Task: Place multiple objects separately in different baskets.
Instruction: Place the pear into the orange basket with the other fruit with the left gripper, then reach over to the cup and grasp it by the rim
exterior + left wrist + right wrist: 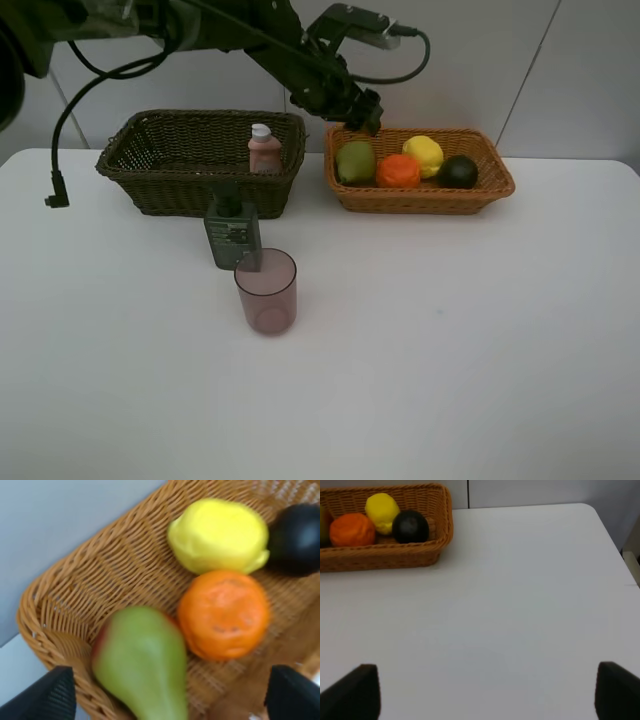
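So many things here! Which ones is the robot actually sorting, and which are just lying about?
Part of the job: pear, lemon, orange, dark green fruit, tan basket, dark basket, small pink bottle, pump bottle, pink cup.
Just lying about: dangling black cable, white table.

Pear (142,665) blurred, cut off below; dark fruit (296,537) cropped at edge

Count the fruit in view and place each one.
4, all in the tan basket, left to right in the high view: pear, orange, lemon behind it, dark round fruit. None looks hidden.
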Motion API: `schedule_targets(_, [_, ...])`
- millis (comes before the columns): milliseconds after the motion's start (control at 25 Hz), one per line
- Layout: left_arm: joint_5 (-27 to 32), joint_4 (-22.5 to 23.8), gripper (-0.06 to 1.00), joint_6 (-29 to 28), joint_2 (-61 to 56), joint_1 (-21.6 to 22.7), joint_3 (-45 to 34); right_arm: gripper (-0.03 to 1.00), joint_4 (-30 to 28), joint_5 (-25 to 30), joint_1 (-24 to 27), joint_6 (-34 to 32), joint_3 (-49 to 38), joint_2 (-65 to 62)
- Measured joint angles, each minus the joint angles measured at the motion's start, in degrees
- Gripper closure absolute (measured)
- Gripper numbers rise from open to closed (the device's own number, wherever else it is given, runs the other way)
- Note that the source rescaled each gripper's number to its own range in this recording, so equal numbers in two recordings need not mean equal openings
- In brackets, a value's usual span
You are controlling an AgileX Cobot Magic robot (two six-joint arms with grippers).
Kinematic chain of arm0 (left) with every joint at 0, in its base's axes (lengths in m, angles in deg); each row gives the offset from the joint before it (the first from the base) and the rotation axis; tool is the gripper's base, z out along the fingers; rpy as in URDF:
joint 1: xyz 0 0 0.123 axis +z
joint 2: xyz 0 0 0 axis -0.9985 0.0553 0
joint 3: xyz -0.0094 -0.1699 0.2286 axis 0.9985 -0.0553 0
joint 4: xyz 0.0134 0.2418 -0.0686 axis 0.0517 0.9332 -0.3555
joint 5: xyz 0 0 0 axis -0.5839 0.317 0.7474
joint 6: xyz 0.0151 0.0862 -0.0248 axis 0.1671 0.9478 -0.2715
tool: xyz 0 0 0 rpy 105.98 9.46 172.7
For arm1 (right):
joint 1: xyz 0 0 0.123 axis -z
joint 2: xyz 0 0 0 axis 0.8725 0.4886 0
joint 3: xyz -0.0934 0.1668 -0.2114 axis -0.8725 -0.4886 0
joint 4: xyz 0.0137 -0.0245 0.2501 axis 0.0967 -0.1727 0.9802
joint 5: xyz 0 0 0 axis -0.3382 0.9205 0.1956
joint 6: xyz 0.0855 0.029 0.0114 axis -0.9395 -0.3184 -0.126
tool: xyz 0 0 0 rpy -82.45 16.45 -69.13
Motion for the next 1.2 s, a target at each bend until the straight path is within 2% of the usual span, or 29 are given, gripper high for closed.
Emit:
schedule_targets(320, [21.35, 1.72, -0.06, -0.17, -11.77, 0.00, 0.09, 0.09, 0.00, 0.00, 0.00, 0.00, 0.00, 0.00])
schedule_targets(520, [33.65, 4.82, -0.06, -0.22, -16.31, 0.00, 0.21, 0.09, 0.00, 0.00, 0.00, 0.00, 0.00, 0.00])
schedule_targets(760, [35.25, 5.43, -0.06, 0.08, -17.40, -0.30, 0.21, 0.09, 0.00, 0.00, 0.00, 0.00, 0.00, 0.00])
schedule_targets(920, [35.36, 5.43, -0.06, 0.25, -17.51, -2.74, -0.13, 0.09, 0.00, 0.00, 0.00, 0.00, 0.00, 0.00])
schedule_targets(1200, [35.40, 8.53, -0.06, -0.01, -20.52, -5.61, -7.85, 0.09, 0.00, 0.00, 0.00, 0.00, 0.00, 0.00])
